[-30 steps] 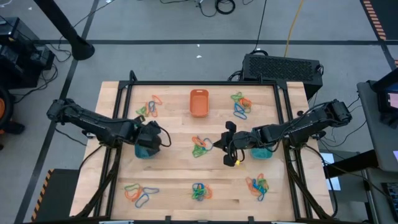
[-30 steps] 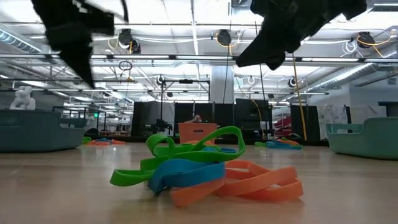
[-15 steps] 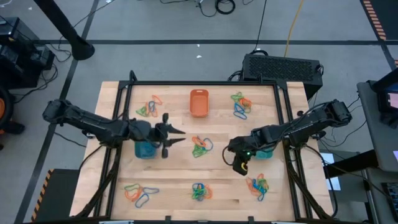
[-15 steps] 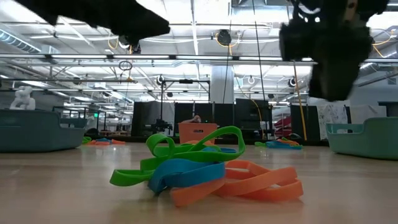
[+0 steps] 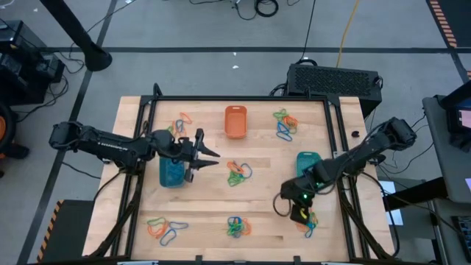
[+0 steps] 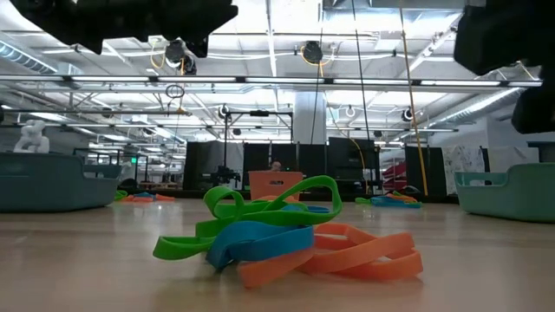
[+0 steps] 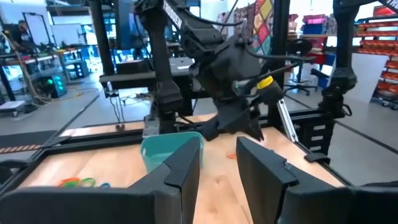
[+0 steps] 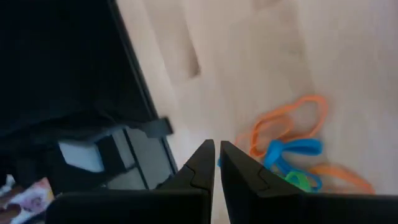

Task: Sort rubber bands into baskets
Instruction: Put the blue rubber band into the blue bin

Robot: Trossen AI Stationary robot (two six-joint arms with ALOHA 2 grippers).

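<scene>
Rubber bands lie in several orange, green and blue heaps on the wooden table: the middle heap (image 5: 238, 173), the near-right heap (image 5: 307, 221) and the near-middle heap (image 6: 286, 243). The orange basket (image 5: 235, 121) stands at the far middle, the blue basket (image 5: 171, 174) at the left and the teal basket (image 5: 307, 163) at the right. My left gripper (image 5: 206, 157) hovers open just right of the blue basket and points level at the table's right side, with nothing between its fingers (image 7: 186, 171). My right gripper (image 8: 217, 157) is shut and slants down just left of the near-right heap (image 8: 292, 152).
Further heaps of bands lie at the far left (image 5: 176, 126), far right (image 5: 285, 124) and near left (image 5: 163, 228). Black frame rails (image 5: 335, 140) run along the table's sides. Bare wood lies between the heaps.
My left gripper has come up from over the blue basket and tipped from pointing down to level, facing the table's right side. My right gripper has swung from beside the middle heap toward the near right edge, rolled and sunk over the near-right heap. The teal basket is uncovered.
</scene>
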